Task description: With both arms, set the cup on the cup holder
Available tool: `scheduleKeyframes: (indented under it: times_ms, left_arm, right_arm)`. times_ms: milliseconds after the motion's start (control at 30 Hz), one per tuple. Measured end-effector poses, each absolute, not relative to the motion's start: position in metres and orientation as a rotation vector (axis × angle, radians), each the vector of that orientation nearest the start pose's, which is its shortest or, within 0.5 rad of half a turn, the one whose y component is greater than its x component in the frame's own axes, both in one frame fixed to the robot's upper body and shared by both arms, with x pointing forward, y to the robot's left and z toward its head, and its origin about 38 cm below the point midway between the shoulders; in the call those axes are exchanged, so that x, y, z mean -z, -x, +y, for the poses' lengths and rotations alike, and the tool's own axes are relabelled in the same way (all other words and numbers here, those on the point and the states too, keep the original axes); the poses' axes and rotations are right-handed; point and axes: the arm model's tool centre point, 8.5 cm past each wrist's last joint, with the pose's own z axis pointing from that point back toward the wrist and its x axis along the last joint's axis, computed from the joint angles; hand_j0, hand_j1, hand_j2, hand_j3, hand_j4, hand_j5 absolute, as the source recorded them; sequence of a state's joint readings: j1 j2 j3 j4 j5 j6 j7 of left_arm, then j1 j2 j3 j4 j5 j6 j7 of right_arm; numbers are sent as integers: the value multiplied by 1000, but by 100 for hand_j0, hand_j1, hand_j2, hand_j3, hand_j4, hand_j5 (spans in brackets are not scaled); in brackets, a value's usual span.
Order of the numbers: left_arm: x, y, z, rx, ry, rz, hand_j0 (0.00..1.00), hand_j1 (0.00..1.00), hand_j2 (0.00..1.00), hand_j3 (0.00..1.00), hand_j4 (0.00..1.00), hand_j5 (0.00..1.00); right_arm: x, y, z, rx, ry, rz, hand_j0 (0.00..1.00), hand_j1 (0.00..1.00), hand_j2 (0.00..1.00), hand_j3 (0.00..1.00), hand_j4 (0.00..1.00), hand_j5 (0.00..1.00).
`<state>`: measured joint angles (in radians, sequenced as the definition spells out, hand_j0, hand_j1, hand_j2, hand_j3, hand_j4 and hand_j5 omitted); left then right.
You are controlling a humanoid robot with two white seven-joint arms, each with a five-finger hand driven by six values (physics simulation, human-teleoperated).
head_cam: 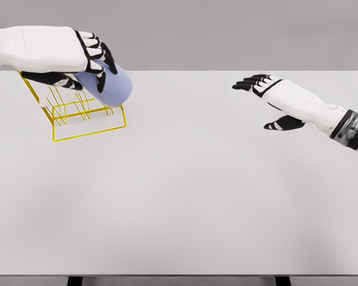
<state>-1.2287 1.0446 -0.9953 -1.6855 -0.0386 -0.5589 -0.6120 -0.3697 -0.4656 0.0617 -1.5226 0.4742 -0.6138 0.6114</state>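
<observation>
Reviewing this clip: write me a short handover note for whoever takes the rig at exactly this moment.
Left hand: shut on the lilac cup, holding it tilted above the yellow wire cup holder at the table's far left.
Right hand: open, holding nothing, raised over the table's right side, well apart from the cup.
Done: cup picked up and brought over the holder.
Left: seat the cup on the holder, which I cannot confirm has happened yet, then release and pull the left arm back.
</observation>
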Motion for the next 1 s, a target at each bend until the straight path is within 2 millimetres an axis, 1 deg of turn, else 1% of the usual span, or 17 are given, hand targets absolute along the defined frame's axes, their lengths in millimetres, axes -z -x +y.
scheduleKeyframes:
  times_ms: [233,367,667,833,1000]
  left_arm:
    - [-391,-410,277,-2873,604,1855,48,48,48,48,48,48]
    - [-389,-417,287,-2903,638,1866,48,48,48,48,48,48]
    - [-384,-430,302,-2948,685,1894,48,48,48,48,48,48]
    - [-381,-436,301,-2952,683,1908,48,48,48,48,48,48]
    - [-365,-442,297,-2981,632,1921,48,48,48,48,48,48]
  right_arm:
    - [-214,-423,-291,-1675,450,-1734,100,100,100,100,100,100]
    - [-214,-423,-291,-1675,451,-1736,100,100,100,100,100,100]
    - [-214,-423,-291,-1674,450,-1735,100,100,100,100,100,100]
    - [-214,-423,-291,-1674,450,-1735,100,100,100,100,100,100]
    - [-214,-423,-291,-1674,450,-1736,100,100,100,100,100,100]
